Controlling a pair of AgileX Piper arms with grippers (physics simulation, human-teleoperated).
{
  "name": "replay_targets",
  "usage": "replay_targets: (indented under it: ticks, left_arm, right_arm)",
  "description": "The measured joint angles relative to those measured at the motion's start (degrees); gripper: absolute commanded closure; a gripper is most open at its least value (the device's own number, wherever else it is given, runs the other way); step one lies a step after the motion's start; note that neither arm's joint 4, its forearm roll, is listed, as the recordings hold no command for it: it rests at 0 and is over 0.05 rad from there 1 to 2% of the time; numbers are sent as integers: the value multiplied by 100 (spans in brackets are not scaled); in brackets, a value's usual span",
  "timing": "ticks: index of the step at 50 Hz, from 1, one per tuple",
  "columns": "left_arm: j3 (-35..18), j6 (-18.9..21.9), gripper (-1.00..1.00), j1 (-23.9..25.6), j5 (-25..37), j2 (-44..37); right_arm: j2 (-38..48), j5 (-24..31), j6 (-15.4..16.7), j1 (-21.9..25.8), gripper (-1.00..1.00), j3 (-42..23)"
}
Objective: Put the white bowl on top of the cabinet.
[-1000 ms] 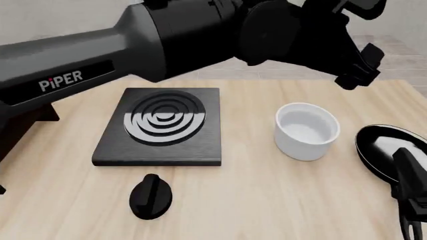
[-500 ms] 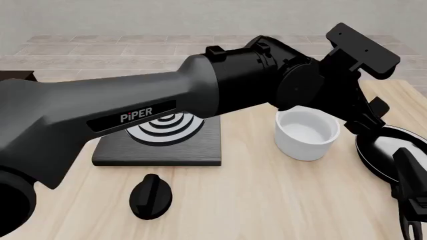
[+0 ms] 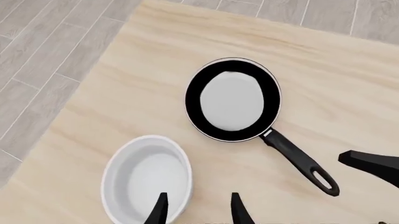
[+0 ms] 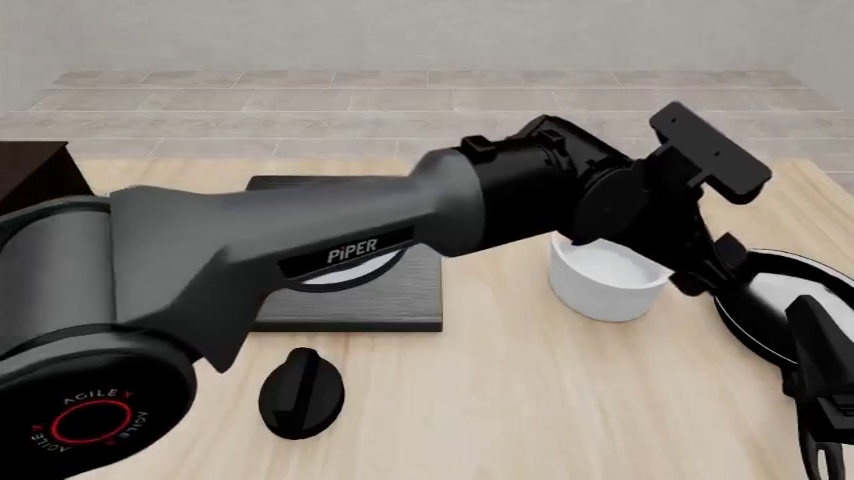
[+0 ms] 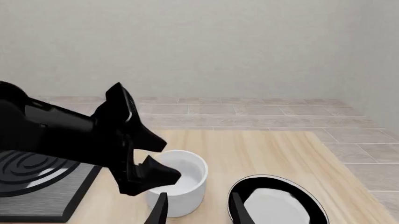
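The white bowl [image 4: 607,288] stands upright on the table to the right of the stove plate; it also shows in the wrist views [image 3: 146,179] [image 5: 184,179]. My left gripper [image 4: 697,270] [image 3: 198,212] is open at the bowl's right-hand rim. One finger [image 3: 160,210] is over the bowl's inside and the other [image 3: 238,210] is outside the wall. My right gripper [image 4: 817,440] [image 5: 198,212] hangs open at the table's near right, empty, pointing toward the bowl. A corner of the dark cabinet [image 4: 34,170] shows at the far left.
A black frying pan [image 4: 774,300] [image 3: 234,100] lies just right of the bowl, its handle [image 3: 299,161] pointing toward the near edge. The black stove plate [image 4: 387,300] sits mid-table, partly hidden by the left arm. A black knob [image 4: 300,392] lies in front of it.
The left arm has swung down and toward the bowl, bringing its gripper from above the table's far side to the bowl's rim. The bowl, pan and right arm have not moved.
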State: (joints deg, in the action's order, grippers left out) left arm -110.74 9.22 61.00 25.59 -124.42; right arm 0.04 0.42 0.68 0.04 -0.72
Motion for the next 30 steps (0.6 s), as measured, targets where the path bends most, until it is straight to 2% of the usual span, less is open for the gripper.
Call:
replay_targets:
  ticks: [30]
  left_arm:
    - [-604, 444, -100, -171, 537, -721]
  right_arm:
    - [0, 0, 0, 0, -100, 0]
